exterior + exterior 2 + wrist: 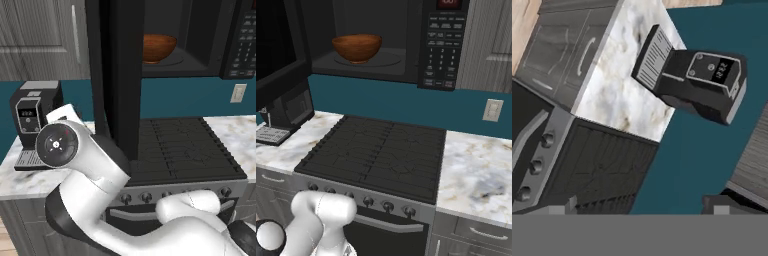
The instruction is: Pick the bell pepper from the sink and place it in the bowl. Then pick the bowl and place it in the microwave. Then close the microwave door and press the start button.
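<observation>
Gripper state cannot be told; bowl sits inside the open microwave.

Flat, even rendered light, no hard shadows; dim microwave cavity, slight pixelation

Bowl: left part hidden behind open door. Bowl contents not discernible. Keypad labels too small to read.

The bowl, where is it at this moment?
The bowl sits inside the open microwave, on the left part of the cavity floor, above the stove.
</observation>
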